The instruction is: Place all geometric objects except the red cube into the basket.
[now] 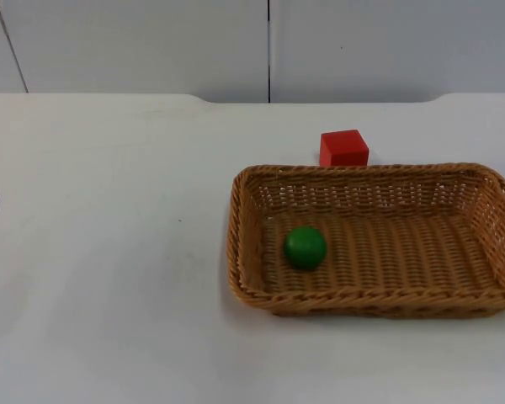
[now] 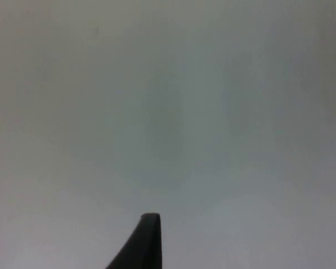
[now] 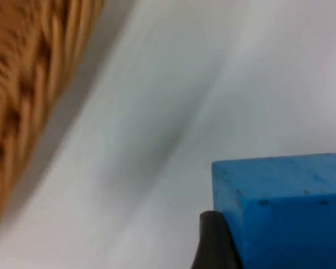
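- Blue block [image 3: 285, 207] sits against the right tool's fingertip [image 3: 213, 241]; grip state: cannot tell.
- Carry it over the woven wicker basket [image 1: 251, 181], clearing the rim.
- Left tool [image 2: 148, 241] waits.

Woven wicker basket [image 1: 252, 278], rectangular, upright on the white desk. Green ball [image 1: 305, 247] inside, near its left end. Red cube [image 1: 344, 148] just behind the far rim, outside. Blue block [image 3: 285, 207] beside the basket's wall [image 3: 28, 95], against a fingertip.
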{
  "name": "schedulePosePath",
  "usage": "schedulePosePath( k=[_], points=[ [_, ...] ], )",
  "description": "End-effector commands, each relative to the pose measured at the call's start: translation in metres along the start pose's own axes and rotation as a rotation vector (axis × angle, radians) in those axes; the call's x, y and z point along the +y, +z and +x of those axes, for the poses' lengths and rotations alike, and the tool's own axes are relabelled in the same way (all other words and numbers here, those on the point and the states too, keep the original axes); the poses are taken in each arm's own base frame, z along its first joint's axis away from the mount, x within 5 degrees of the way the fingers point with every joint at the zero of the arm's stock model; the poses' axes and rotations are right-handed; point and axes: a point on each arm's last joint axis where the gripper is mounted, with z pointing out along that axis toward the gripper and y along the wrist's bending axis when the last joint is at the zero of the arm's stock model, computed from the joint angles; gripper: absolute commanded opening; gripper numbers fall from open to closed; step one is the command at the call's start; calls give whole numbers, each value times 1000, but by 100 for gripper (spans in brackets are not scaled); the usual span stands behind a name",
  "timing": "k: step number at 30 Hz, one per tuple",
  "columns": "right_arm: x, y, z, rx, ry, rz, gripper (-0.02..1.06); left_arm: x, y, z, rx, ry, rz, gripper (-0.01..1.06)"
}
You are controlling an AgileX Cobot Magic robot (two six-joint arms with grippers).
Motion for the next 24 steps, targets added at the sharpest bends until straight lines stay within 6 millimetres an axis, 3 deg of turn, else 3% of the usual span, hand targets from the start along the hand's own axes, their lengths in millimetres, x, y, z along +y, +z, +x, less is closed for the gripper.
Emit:
schedulePosePath(
  k=[1,4,9,18,24],
  points=[
    [-1,-31,-3,-40,56,23,0,0,-1,1,-2,-11,5,105],
    [3,-66,-4,-80,168,32,0,0,-1,1,-2,-11,5,105],
    [8,-92,-2,-102,214,32,0,0,-1,1,-2,-11,5,105],
    [13,-95,-1,-81,319,-17,0,0,-1,1,-4,-11,5,105],
    [47,-92,-20,-90,241,-73,0,0,-1,1,-4,-11,5,105]
  ],
)
